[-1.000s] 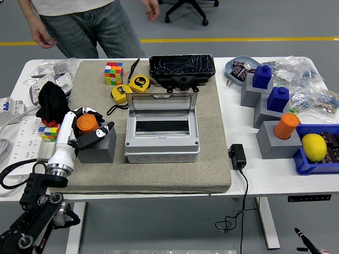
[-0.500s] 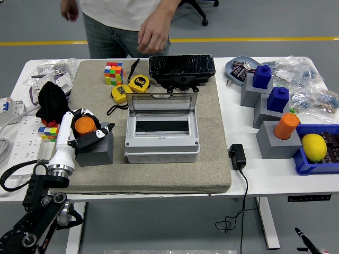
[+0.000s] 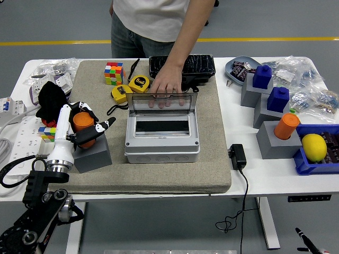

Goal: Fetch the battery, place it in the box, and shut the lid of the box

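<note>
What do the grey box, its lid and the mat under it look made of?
Grey box: matte moulded plastic, likely, given its uniform grey and rounded corners. Lid: clear plastic in a grey frame; the person's fingers show through it. Mat: beige felt or woven fabric, with a dull, fuzzy surface and soft edges.

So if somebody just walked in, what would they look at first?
Probably the robot's left hand at the left of the mat, its fingers wrapped around the orange battery that it is lifting out of a grey block. Next, the grey box in the middle of the mat with its clear lid standing open, and a person's hand reaching from the far side to hold that lid's top edge.
</note>
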### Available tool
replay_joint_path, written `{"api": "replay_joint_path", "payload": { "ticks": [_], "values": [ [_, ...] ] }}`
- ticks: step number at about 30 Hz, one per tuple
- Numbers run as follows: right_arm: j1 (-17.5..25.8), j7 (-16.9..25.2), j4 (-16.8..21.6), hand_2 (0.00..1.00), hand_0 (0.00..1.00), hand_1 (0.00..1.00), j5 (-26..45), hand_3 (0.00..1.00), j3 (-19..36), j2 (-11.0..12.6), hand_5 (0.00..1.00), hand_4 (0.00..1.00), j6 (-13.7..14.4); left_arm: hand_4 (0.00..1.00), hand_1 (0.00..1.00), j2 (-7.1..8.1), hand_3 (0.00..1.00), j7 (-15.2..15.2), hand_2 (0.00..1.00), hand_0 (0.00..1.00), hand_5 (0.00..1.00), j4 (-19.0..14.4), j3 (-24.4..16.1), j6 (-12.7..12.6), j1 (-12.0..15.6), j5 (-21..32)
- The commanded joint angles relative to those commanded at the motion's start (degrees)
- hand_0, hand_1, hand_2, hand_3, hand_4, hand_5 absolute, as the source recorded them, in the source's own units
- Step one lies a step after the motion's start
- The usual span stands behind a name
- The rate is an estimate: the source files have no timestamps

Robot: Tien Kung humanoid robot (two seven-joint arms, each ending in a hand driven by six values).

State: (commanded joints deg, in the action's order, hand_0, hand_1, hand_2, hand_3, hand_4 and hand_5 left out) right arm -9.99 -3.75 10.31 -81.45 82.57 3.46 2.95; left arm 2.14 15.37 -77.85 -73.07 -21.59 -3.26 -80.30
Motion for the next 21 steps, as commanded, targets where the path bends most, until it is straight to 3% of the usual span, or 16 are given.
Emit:
{"api": "replay_joint_path", "payload": {
  "ticks": [9, 10, 16, 21],
  "values": [
    [0.12, -0.05, 0.0, 0.682, 0.82, 0.736, -0.17, 0.71, -0.03, 0.06, 0.967, 0.998, -0.03, 0.998, 0.002, 0.83, 0.032, 0.44, 0.045, 0.068, 0.002, -5.18, 0.19, -2.56, -0.81, -5.21],
    [0.12, -0.06, 0.0, 0.682, 0.82, 0.737, -0.19, 0.709, -0.03, 0.07, 0.966, 0.998, -0.04, 0.998, 0.002, 1.0, 0.002, 0.36, 0.016, 0.082, 0.062, -5.72, 0.54, -2.73, -0.96, -5.85],
    [0.04, -0.05, 0.0, 0.682, 0.82, 0.737, -0.18, 0.71, -0.05, 0.09, 0.966, 0.998, -0.04, 0.998, 0.002, 2.51, 0.002, -3.06, 0.008, 0.073, 0.085, -9.87, 4.93, -3.83, -2.96, -16.93],
    [-0.06, -0.03, 0.0, 0.682, 0.82, 0.737, -0.06, 0.71, -0.13, 0.16, 0.966, 0.998, -0.03, 0.998, 0.002, 3.27, 0.002, -5.61, 0.008, 0.073, 0.085, -10.07, 8.9, -3.66, -5.26, -26.56]
  ]
}}
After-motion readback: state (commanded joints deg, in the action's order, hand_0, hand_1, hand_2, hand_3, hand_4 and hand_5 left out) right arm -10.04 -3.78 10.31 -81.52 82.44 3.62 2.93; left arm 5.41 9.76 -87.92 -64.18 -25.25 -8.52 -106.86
